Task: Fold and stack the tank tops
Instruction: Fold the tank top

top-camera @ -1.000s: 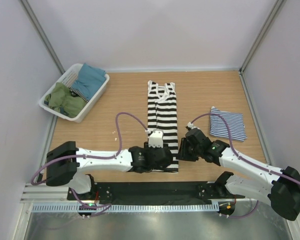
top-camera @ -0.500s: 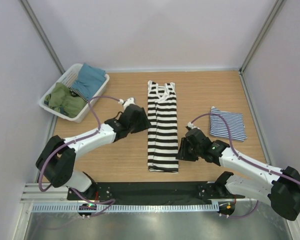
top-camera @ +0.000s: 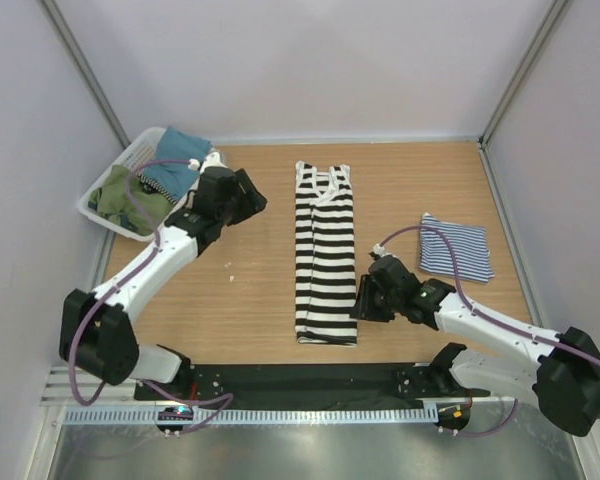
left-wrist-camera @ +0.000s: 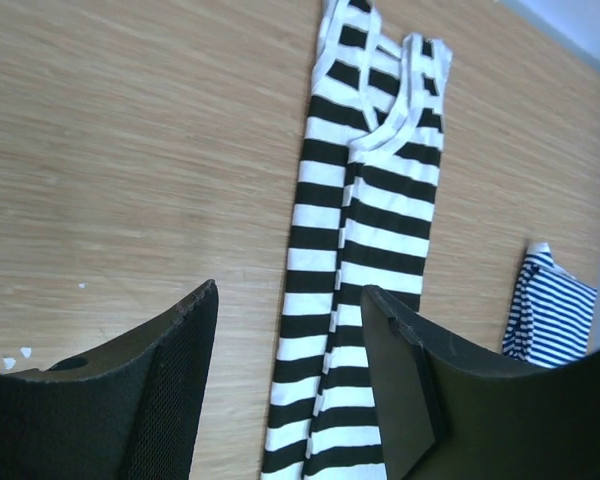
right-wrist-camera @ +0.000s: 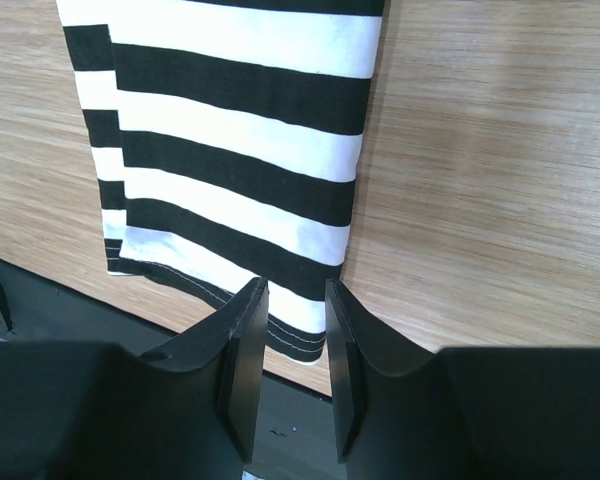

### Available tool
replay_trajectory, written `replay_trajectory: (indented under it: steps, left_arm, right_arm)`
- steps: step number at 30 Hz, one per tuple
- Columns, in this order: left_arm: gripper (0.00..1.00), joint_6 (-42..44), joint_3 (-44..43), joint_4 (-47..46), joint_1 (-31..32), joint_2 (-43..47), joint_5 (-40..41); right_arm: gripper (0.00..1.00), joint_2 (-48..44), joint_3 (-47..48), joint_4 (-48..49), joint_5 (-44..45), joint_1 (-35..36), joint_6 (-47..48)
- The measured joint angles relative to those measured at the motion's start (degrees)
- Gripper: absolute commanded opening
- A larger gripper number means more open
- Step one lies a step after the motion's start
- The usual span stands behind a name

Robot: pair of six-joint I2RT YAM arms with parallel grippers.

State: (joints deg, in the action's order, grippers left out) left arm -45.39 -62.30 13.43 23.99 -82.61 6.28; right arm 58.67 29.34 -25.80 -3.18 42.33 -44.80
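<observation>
The broad black-and-white striped tank top (top-camera: pixel 325 255) lies in the middle of the table, folded lengthwise into a long narrow strip with its straps at the far end. The thin navy-and-white striped tank top (top-camera: pixel 457 248) rests folded small at the right. My left gripper (top-camera: pixel 248 196) hangs open and empty to the left of the strip's strap end; in the left wrist view the strip (left-wrist-camera: pixel 360 220) shows between its fingers, with the gripper (left-wrist-camera: pixel 288 300) well above it. My right gripper (top-camera: pixel 364 298) hovers at the strip's near right hem corner (right-wrist-camera: pixel 230 130), its jaws (right-wrist-camera: pixel 295 290) a narrow gap apart with nothing in them.
A white slatted basket (top-camera: pixel 185 212) holding green and teal clothes stands at the far left, close to my left arm. A black mounting plate (top-camera: pixel 310 380) runs along the near table edge. The navy-striped top (left-wrist-camera: pixel 550 310) also shows in the left wrist view.
My left arm has swung away from the strip's near hem, up and left toward the basket. The right arm and both garments have stayed put.
</observation>
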Motion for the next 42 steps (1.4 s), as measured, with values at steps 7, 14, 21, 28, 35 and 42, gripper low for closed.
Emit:
replay_trajectory:
  steps: [7,14,21,28,35,42]
  left_arm:
    - [0.61,1.4,-0.5,4.7,0.9,13.6,3.4]
    - [0.59,-0.2,8.0,8.1,7.6,26.6,5.2]
    - [0.55,-3.2,20.8,12.0,10.5,30.7,-0.2]
    - [0.58,-3.9,27.2,12.9,10.5,30.4,-6.2]
    - [0.62,-4.0,28.7,9.2,10.6,29.8,-9.2]
    - [0.61,-5.5,32.9,2.6,10.9,26.4,-13.0]
  right_arm:
    - [0.36,1.7,0.1,0.8,-0.2,0.1,0.0]
    - [0.36,2.1,0.4,0.9,-0.4,0.4,-0.4]
    - [0.35,2.1,0.4,0.9,-0.3,1.1,-1.1]
    - [0.35,2.4,0.4,1.0,-0.1,2.0,-2.2]
    - [0.35,4.8,0.9,0.9,-0.1,2.5,-2.4]
    - [0.34,6.4,2.0,1.6,-0.4,3.2,-2.6]
